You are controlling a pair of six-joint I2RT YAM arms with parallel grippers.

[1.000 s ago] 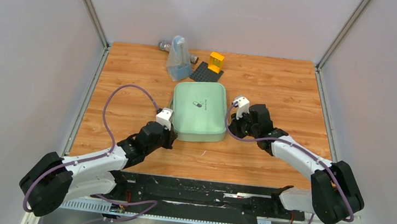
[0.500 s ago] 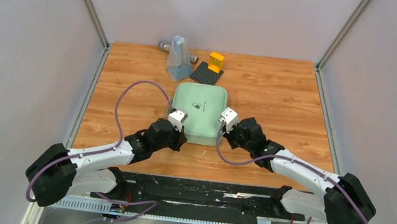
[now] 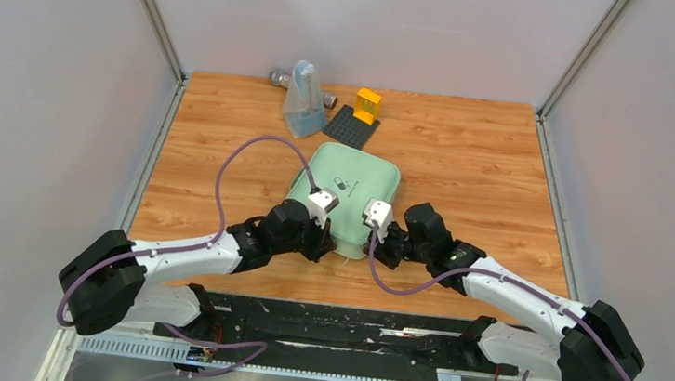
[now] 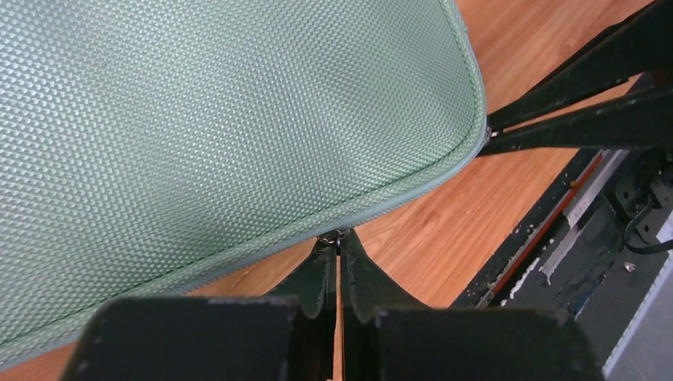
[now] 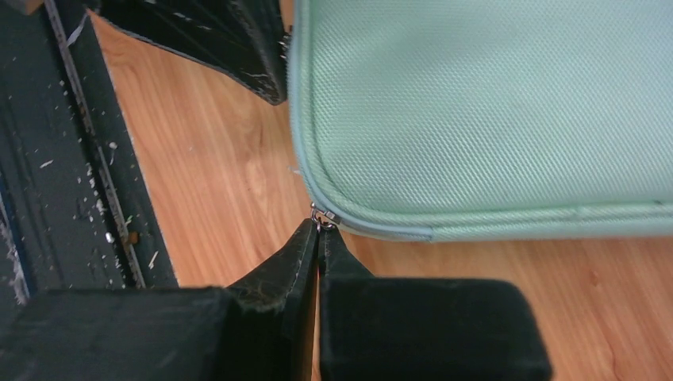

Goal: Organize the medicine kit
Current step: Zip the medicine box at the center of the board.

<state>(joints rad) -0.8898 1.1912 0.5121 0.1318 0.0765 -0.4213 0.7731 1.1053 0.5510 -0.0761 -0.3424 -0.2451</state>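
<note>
The medicine kit (image 3: pixel 349 184), a pale mint-green rounded-square case with a small dark logo, lies skewed mid-table. My left gripper (image 3: pixel 328 241) is at its near edge, shut on a small metal zipper pull (image 4: pixel 334 236) where the zip runs along the kit (image 4: pixel 198 119). My right gripper (image 3: pixel 375 247) sits just to the right, shut on a second zipper pull (image 5: pixel 321 217) at the rounded corner of the kit (image 5: pixel 492 103). The two grippers are close together. The left gripper (image 4: pixel 339 240) and the right gripper (image 5: pixel 319 228) both show their jaws pressed together.
At the back stand a translucent bluish pouch (image 3: pixel 302 103), a dark grey studded baseplate (image 3: pixel 351 125) with a yellow block (image 3: pixel 367 106), and a metal piece (image 3: pixel 278 77). A black rail (image 3: pixel 349 327) lines the near edge. Grey walls close off both sides.
Both grippers have travelled from the kit's left and right sides round to its near edge, meeting there. The kit has turned and now lies skewed.
</note>
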